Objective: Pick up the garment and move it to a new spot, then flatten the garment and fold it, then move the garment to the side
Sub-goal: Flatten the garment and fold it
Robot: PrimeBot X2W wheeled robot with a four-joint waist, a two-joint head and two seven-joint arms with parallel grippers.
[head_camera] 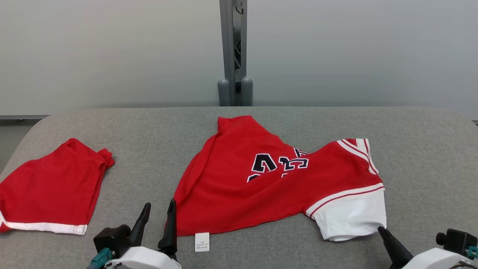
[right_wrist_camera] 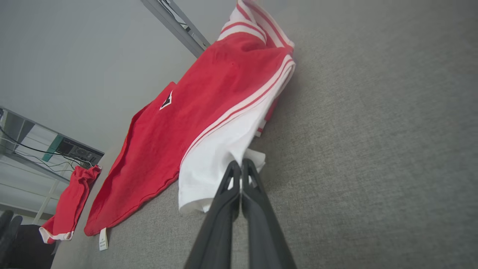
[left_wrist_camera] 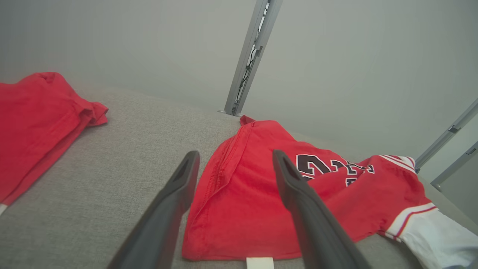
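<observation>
Nearest, the left gripper [head_camera: 160, 204] is held with fingers apart beside the jersey's [head_camera: 239, 194] label [head_camera: 202, 241]. The right gripper [head_camera: 381, 229] is pressed together at the white sleeve [head_camera: 351, 216]; whether cloth is pinched cannot be told. The jersey is spread mid-table [head_camera: 429, 168], and a second red garment [head_camera: 52, 186] is laid well apart at the left.

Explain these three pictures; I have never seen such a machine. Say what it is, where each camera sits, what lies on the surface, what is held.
It is a two-armed robot. One picture looks down from its head; the other two look along each wrist's fingers. On the grey table lie a red jersey and, to the left, another red garment. The left gripper is open, holding nothing. The right gripper is shut at the jersey's white sleeve; whether it pinches cloth is unclear.
</observation>
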